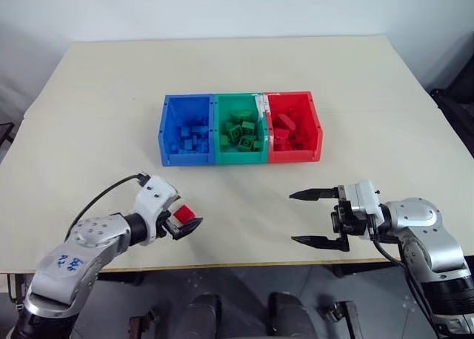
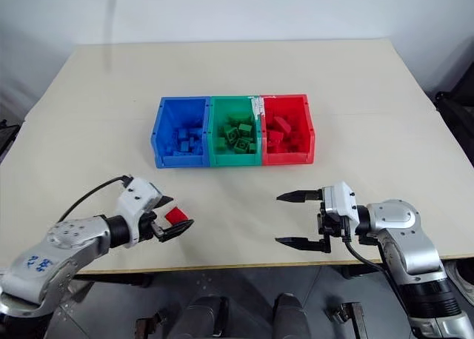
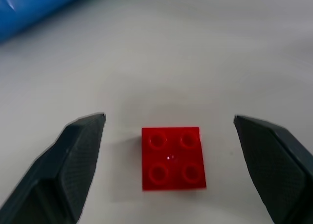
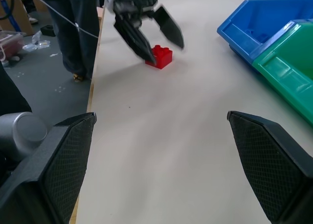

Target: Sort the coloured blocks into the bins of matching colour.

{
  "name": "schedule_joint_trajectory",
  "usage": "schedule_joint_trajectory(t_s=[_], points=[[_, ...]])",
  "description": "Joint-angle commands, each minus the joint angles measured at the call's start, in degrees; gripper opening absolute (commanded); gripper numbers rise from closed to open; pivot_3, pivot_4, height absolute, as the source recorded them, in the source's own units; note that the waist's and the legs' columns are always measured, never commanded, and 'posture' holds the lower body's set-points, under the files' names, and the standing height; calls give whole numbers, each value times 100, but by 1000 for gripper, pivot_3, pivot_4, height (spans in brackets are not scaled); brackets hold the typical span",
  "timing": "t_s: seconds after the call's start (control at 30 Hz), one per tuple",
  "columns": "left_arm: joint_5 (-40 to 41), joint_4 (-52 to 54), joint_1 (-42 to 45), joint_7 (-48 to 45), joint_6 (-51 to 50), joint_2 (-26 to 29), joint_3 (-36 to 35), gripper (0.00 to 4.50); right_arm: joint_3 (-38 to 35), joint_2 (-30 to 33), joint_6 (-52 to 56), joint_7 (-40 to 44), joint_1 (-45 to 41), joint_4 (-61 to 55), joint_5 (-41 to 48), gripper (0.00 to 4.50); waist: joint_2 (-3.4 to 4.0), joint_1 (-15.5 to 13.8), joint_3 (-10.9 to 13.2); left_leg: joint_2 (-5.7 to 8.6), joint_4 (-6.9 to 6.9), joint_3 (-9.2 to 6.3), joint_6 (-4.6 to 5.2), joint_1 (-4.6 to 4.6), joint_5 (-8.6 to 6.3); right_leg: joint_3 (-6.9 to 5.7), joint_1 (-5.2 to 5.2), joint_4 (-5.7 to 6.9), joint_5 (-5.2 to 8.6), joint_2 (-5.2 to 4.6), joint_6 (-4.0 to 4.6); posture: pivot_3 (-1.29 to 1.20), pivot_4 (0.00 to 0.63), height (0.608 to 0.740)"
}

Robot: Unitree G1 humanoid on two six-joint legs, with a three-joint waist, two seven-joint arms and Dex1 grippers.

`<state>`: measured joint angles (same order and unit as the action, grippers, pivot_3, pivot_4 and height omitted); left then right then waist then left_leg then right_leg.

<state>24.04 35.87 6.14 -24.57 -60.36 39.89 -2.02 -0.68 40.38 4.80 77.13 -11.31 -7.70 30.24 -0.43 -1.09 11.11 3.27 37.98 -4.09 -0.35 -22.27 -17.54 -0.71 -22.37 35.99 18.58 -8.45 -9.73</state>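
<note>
Near the lower left of the head view, the left gripper (image 1: 187, 222) hung over a square red brick (image 3: 172, 157) that lay studs-up on the pale table (image 1: 222, 65), its two black fingers spread wide on either side and touching nothing. This looked like the approach to a pick, with the grasp not yet made. Next, the fingers would need to drop around the brick's sides and close squarely, then carry it up and right to the red bin (image 1: 315, 132), the rightmost of the joined row beside the green bin (image 1: 238, 157) and blue bin (image 1: 164, 124). At lower right the right gripper (image 1: 314, 217) hung empty, fingers apart.
</note>
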Motion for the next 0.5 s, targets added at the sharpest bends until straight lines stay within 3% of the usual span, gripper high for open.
schedule_joint_trajectory(t_s=[0.03,0.17,0.4,0.5], points=[[-126,225,46,245,-480,55,161,4464,-254,124,49,-121,130,-338,95,4500,0,-8,0,-2,0,0,0,0,0,0,1,-1,0,0,0,0,150,740],[-99,223,181,305,-724,123,185,3597,-330,133,88,-229,295,-495,116,4500,0,-15,0,-1,1,2,-1,1,0,3,1,-7,1,-1,1,0,150,740],[-56,174,259,44,-529,304,306,1471,-340,52,90,-414,412,-641,101,4500,0,-20,0,-2,1,3,-3,2,0,5,1,-9,1,-1,2,0,150,740],[-103,124,435,-566,580,405,425,1479,-417,44,86,-563,477,-675,85,4500,0,-23,0,-2,1,3,-3,0,0,5,1,-12,1,-2,2,0,150,740]])
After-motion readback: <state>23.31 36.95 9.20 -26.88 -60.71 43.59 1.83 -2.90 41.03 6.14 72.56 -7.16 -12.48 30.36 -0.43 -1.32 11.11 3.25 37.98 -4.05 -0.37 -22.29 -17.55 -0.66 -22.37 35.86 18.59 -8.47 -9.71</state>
